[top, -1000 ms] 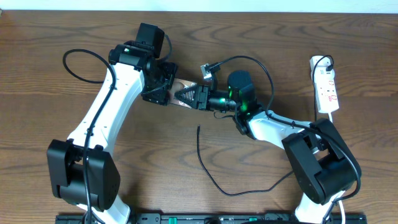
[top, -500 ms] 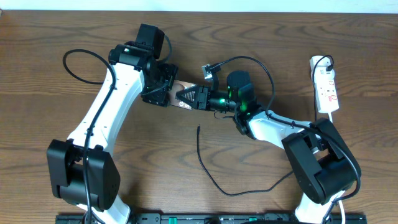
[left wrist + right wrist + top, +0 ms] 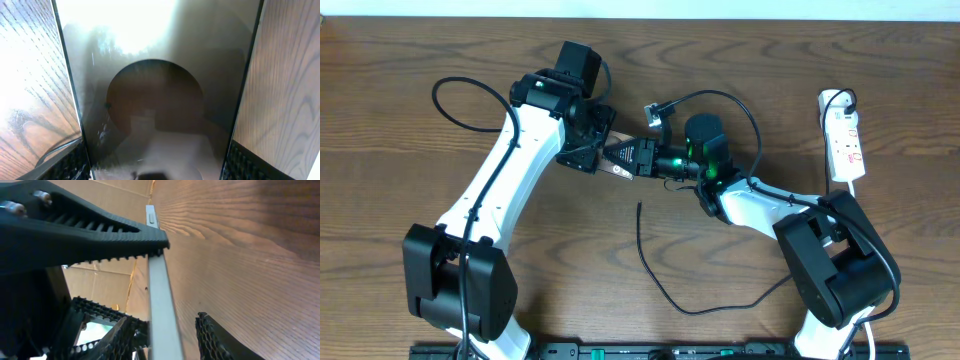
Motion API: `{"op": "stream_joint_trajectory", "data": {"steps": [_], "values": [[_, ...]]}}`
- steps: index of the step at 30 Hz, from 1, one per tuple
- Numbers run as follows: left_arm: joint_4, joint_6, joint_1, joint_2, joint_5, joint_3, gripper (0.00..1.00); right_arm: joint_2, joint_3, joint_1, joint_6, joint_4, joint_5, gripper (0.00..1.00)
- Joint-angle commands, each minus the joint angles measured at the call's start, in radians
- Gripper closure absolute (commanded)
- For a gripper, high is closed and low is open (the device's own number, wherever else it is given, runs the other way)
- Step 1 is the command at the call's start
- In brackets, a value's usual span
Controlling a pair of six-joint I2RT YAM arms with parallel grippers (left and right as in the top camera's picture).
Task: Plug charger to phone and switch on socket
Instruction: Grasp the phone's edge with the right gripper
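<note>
The phone (image 3: 609,165) is held between both grippers at the table's middle and is almost covered from above. My left gripper (image 3: 588,148) is shut on its long sides. In the left wrist view the glossy dark face with its round mark (image 3: 155,95) fills the frame, with my fingers (image 3: 67,162) at both edges. My right gripper (image 3: 620,159) straddles the phone's end, jaws open. In the right wrist view the phone's thin silver edge (image 3: 160,300) runs between my fingers (image 3: 217,340) with a gap on the right. The charger cable (image 3: 655,280) lies loose, its tip (image 3: 639,206) below the grippers.
The white power strip (image 3: 844,135) lies at the far right, with a white plug (image 3: 835,100) at its top end. The arms' own black cables (image 3: 720,95) loop at the back left (image 3: 450,90) and above the right wrist. The arm bases stand at the front edge.
My left arm has shifted right, closing on the right gripper, so less of the phone shows between them. The right arm, charger and power strip have not moved.
</note>
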Motion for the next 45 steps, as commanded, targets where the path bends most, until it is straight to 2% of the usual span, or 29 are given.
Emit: {"op": "stream_joint_trajectory", "data": {"steps": [1,5,15,20,41,43,45], "values": [[0.000,-0.010,0.002,-0.028,-0.026,0.024,0.93,0.004,0.008,0.009,0.022,0.023,-0.005,0.66],[0.000,-0.010,0.002,-0.028,-0.026,0.024,0.93,0.004,0.008,0.021,0.021,0.038,-0.004,0.73],[0.000,-0.010,0.002,-0.028,-0.022,0.024,0.93,0.004,0.008,0.029,0.021,0.041,0.001,0.73],[0.004,-0.010,0.002,-0.028,-0.023,0.024,0.92,0.004,0.008,0.029,0.021,0.040,0.000,0.80],[0.003,-0.010,0.002,-0.028,-0.023,0.024,0.92,0.004,0.008,0.029,0.021,0.040,0.000,0.93],[0.003,-0.009,0.002,-0.028,-0.023,0.024,0.88,0.004,0.008,0.029,0.021,0.040,0.000,0.93],[0.003,-0.009,0.002,-0.028,-0.023,0.024,0.75,0.004,0.008,0.029,0.021,0.040,0.000,0.94]]}}
